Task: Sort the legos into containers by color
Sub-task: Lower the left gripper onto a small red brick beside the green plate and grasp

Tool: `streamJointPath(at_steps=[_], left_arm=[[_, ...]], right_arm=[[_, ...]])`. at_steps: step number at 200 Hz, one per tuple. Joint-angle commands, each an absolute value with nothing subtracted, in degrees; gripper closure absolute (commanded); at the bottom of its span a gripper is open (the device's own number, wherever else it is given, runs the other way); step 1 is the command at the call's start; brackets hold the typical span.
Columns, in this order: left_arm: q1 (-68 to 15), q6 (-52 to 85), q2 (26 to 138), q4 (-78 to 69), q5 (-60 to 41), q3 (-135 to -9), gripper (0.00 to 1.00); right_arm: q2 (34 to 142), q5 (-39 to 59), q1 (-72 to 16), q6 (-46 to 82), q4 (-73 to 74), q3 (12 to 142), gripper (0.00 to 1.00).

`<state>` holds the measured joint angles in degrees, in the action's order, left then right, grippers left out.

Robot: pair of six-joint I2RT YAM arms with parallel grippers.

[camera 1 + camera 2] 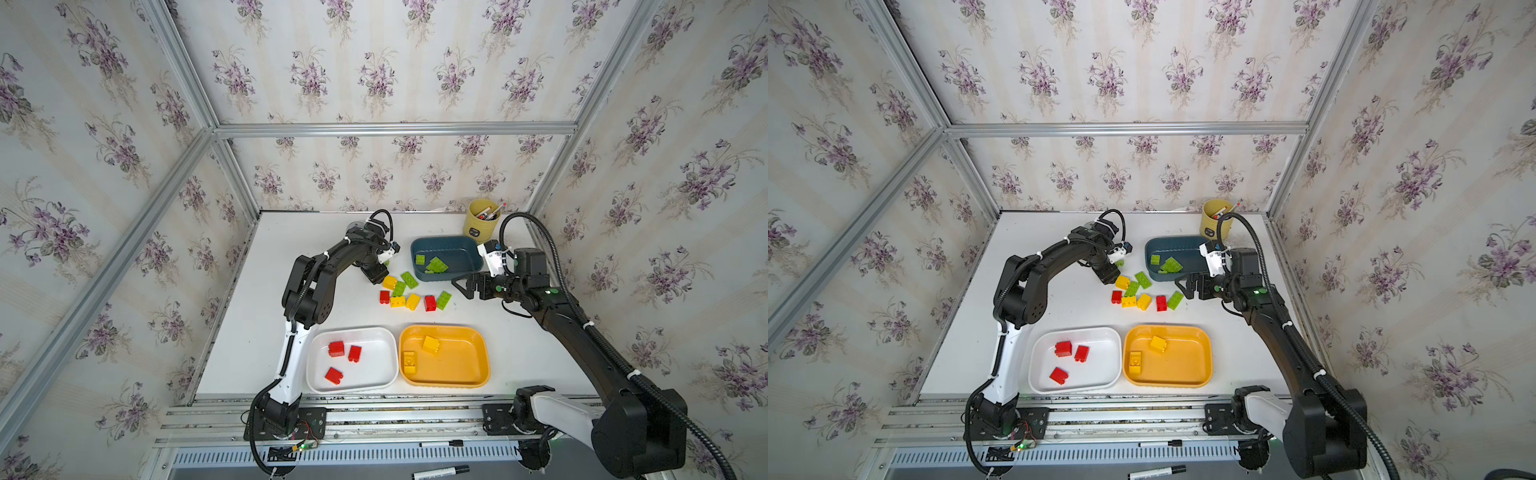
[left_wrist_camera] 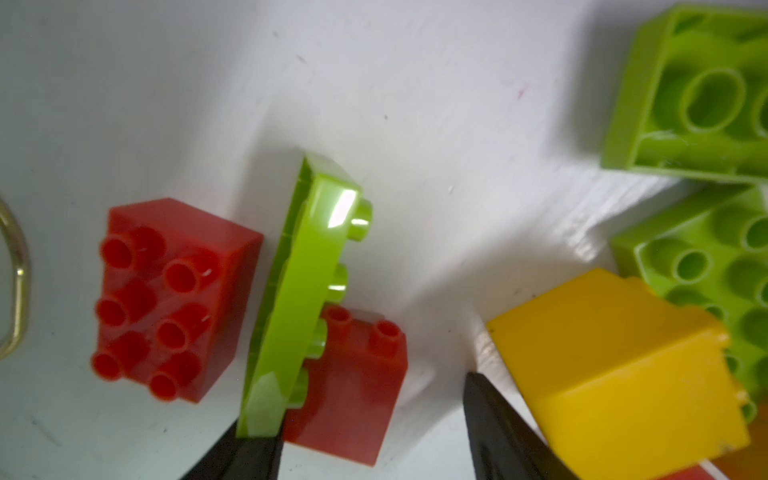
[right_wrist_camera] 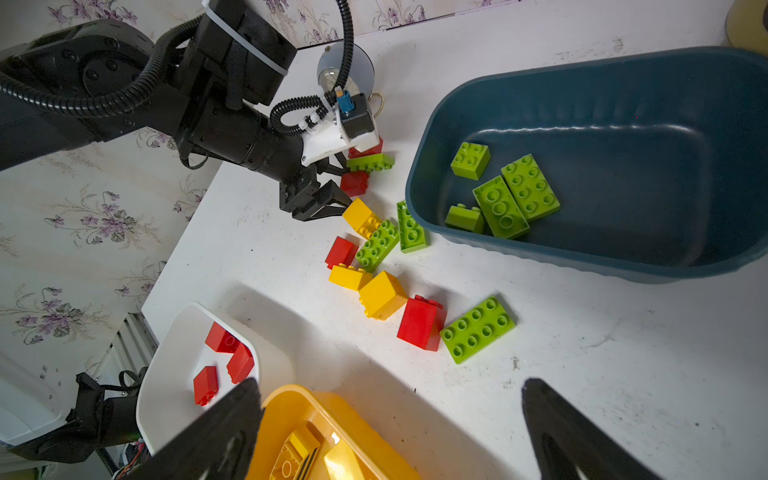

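A flat green lego (image 2: pixel 291 299) stands on its long edge at one of the left gripper's (image 2: pixel 365 411) spread jaws. The right gripper (image 3: pixel 390 384) gapes empty. Trays (image 1: pixel 353 330) hold three red, three yellow, four green.

Loose bricks (image 1: pixel 412 301) on the bench (image 1: pixel 249 324), trays before and behind
Far tray (image 1: pixel 449 249) behind them, cup (image 1: pixel 481 224) behind it; near-left tray (image 1: pixel 374 365) and near-right tray (image 1: pixel 457 361) side by side in front; bricks in each.

Walls (image 1: pixel 374 62) papered in pale stripes with purple flower sprays close in three sides, edged by a silver metal frame (image 1: pixel 395 129) whose bars meet at the back corners. The white surface (image 1: pixel 519 353) is scuffed and specked, evenly lit with soft shadows, and metal rails (image 1: pixel 395 409) run along its front edge.
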<state>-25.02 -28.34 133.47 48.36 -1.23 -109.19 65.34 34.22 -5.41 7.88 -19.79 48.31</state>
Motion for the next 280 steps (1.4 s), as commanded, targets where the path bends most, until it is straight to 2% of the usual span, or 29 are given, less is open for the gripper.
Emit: streamJointPath(at_steps=[1,55,70,87,114,145,149,160,240,269,280], left_arm=[[-25.5,-28.5,132.8,49.7,-1.2,-108.4,0.36],[-26.2,-25.5,133.7,49.7,2.1,-109.6,0.44],[-26.3,-25.3,134.7,49.8,2.9,-110.7,0.44],[-26.3,-25.5,135.3,50.2,3.2,-111.6,0.39],[-26.3,-26.2,135.5,50.4,2.6,-112.4,0.4],[-26.3,-26.2,136.2,51.1,2.5,-113.8,0.44],[-26.3,-26.1,136.3,51.1,2.5,-114.0,0.48],[-26.3,-26.2,136.5,51.5,2.4,-114.2,0.5],[-26.8,-23.6,138.5,56.1,3.7,-116.1,0.53],[-27.3,-23.5,139.3,57.5,4.9,-117.4,0.56],[-27.3,-23.4,139.4,57.7,5.1,-117.5,0.6]], right_arm=[[65.1,34.9,-5.5,7.5,-18.7,48.5,0.0],[65.0,35.0,-5.5,7.8,-18.1,47.5,0.0],[65.1,35.0,-5.5,7.8,-18.0,47.5,0.0],[65.1,34.9,-5.5,7.8,-18.0,47.5,0.0],[65.5,35.0,-5.5,7.8,-17.8,47.5,0.0],[65.9,35.2,-5.5,8.1,-17.3,47.4,0.0],[65.9,35.2,-5.4,8.1,-17.3,47.5,0.0],[65.9,35.2,-5.5,8.0,-17.3,47.5,0.0],[65.7,35.3,-5.5,7.9,-17.5,47.5,0.0],[65.7,35.3,-5.4,8.1,-17.3,47.8,0.0],[65.7,35.3,-5.5,8.0,-17.3,47.8,0.0]])
